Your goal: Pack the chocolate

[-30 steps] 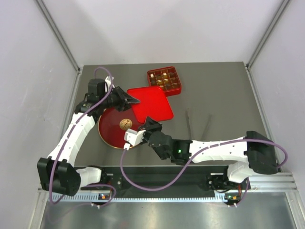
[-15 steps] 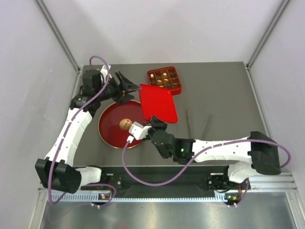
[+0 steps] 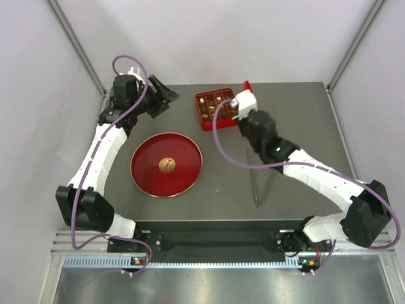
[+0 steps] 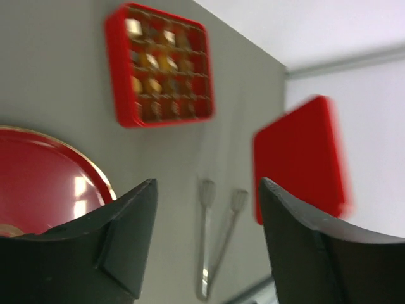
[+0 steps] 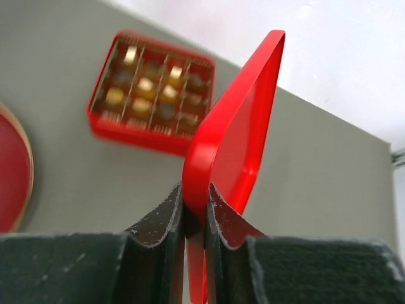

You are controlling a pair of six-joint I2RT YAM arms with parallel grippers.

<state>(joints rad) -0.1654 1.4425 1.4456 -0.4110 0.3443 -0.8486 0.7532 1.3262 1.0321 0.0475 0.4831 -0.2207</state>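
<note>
The chocolate (image 5: 145, 84) lies as small cream, tan and dark pieces in the compartments of an open red box (image 3: 216, 107) at the back of the table. My right gripper (image 5: 196, 196) is shut on the rim of the red lid (image 5: 237, 133), which stands on edge to the right of the box (image 5: 101, 123). From above, the lid (image 3: 246, 85) shows only as a thin red sliver at that gripper (image 3: 244, 95). My left gripper (image 3: 163, 96) hangs open and empty to the left of the box. In its wrist view, its fingers (image 4: 130, 215) frame the table.
A round red plate (image 3: 145, 180) at centre left holds a golden-brown wrinkled ball (image 3: 167, 164). Metal tongs (image 3: 262, 174) lie on the table right of centre. The grey table ends at white walls on the left, back and right.
My left gripper opened, let go of the lid and rose toward the back of the table. My right arm swung the lid from over the plate to beside the box, tipping it on edge.
</note>
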